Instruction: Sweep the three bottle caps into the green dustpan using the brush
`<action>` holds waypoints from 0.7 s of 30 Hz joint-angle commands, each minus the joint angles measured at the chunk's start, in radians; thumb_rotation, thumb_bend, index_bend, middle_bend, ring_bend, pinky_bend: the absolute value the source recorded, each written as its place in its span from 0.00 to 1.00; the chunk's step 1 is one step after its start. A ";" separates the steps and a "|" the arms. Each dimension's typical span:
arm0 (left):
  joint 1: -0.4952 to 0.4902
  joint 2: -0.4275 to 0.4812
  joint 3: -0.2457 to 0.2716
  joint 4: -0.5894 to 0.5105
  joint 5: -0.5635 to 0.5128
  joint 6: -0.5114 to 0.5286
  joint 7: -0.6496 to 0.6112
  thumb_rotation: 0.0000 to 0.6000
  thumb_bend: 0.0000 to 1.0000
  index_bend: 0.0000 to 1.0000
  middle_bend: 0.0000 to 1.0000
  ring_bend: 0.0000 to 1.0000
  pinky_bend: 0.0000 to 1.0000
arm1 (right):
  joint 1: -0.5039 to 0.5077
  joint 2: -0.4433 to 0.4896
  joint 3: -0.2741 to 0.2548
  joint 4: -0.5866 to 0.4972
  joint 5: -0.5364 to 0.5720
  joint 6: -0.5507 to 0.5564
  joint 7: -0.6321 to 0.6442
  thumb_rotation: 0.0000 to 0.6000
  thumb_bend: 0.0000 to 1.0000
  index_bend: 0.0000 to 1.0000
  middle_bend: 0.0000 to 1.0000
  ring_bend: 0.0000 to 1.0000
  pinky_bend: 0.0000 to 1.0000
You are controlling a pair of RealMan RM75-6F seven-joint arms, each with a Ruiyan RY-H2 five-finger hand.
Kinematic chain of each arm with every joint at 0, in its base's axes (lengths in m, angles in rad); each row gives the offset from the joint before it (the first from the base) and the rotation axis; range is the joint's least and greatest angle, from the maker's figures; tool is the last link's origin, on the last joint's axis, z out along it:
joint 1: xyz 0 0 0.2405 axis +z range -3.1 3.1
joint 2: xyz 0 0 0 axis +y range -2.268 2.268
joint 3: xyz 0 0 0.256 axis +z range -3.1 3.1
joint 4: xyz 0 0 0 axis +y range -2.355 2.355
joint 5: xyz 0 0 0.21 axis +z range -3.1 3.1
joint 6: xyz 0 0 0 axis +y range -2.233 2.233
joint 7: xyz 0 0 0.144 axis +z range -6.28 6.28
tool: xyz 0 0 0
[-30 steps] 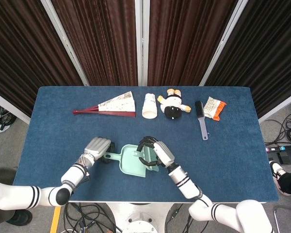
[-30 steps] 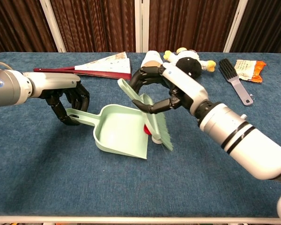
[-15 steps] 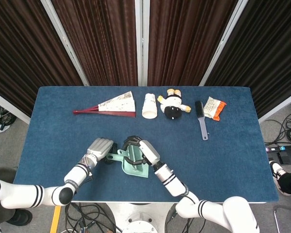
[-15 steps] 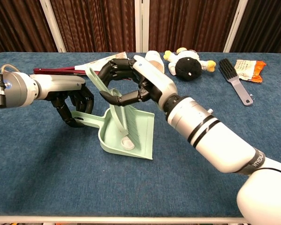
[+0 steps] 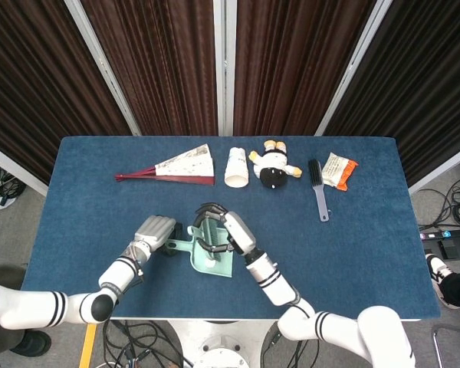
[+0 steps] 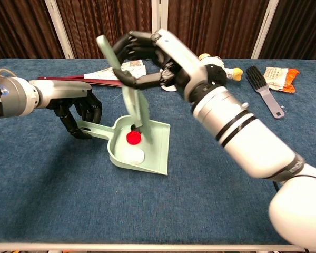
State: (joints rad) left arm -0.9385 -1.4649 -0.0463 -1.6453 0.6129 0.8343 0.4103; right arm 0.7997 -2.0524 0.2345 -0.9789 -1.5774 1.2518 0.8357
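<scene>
My left hand (image 6: pixel 76 113) has its fingers curled round the handle of the green dustpan (image 6: pixel 147 153), a light, stiff plastic tray, best held right there. My right hand (image 6: pixel 158 58) clasps the thin brush (image 6: pixel 127 87) mid-handle, bristles below the fingers, above the pan. Beneath them sit a red cap (image 6: pixel 132 138) and a white cap (image 6: pixel 137 156), light and prone to skitter; the third, a black one, is just behind the red

No legible text, labels, brand names, numbers or signs appear in either view. The printed fan (image 5: pixel 185 163) and the orange-and-white snack packet (image 5: pixel 339 169) carry surface printing, but it is too small and blurred to read.
</scene>
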 commanded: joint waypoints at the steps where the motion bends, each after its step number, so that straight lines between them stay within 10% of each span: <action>1: 0.015 0.020 0.004 -0.003 0.022 -0.011 -0.024 1.00 0.37 0.39 0.45 0.34 0.26 | -0.049 0.105 -0.016 -0.083 0.003 0.028 -0.063 1.00 0.55 0.72 0.60 0.27 0.18; 8: 0.048 0.060 0.013 0.001 0.052 -0.014 -0.067 1.00 0.35 0.17 0.27 0.17 0.26 | -0.117 0.314 -0.069 -0.215 0.018 0.000 -0.224 1.00 0.56 0.72 0.60 0.27 0.18; 21: 0.209 0.167 -0.029 -0.031 0.232 0.210 -0.211 1.00 0.35 0.16 0.20 0.09 0.23 | -0.122 0.597 -0.184 -0.384 0.097 -0.267 -0.739 1.00 0.54 0.71 0.59 0.23 0.10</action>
State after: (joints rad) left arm -0.7619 -1.3211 -0.0628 -1.6719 0.8132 1.0041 0.2260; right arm 0.6682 -1.5017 0.0796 -1.3232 -1.5127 1.0634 0.2262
